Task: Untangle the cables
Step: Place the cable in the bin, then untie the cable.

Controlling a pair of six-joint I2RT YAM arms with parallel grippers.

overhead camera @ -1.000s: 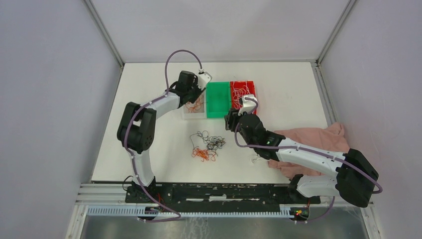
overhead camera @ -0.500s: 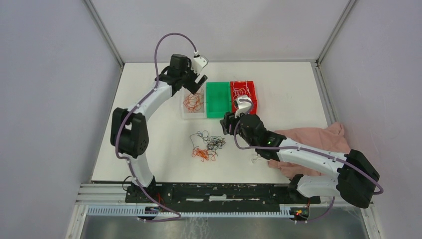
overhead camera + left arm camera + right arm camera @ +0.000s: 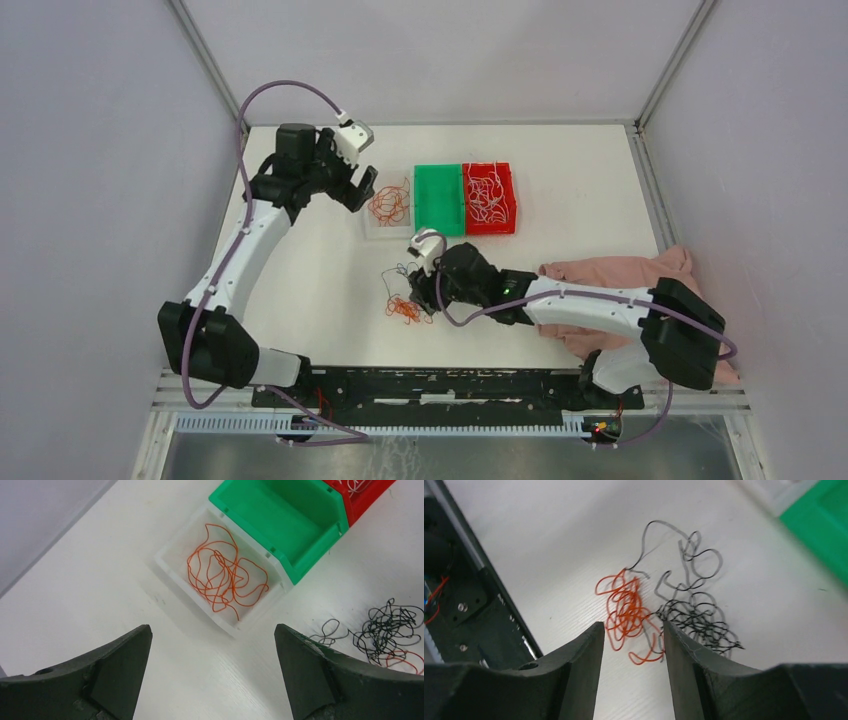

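Orange and black cables (image 3: 626, 612) lie tangled just below my right claw (image 3: 633, 627), half-open, empty; left claw (image 3: 211, 630) gapes wide, empty.

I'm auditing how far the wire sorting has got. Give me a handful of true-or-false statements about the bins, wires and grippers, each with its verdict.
1. The white open plastic tray holds thin curly orange wires. True.
2. The green plastic bin holds black wires. False: it is empty.
3. The red plastic bin holds white wires. True.
4. The left gripper is shut on an orange wire. False: its jaws stand wide open with nothing between them.
5. A loose tangle of black and orange wires lies on the white table below the right gripper. True.
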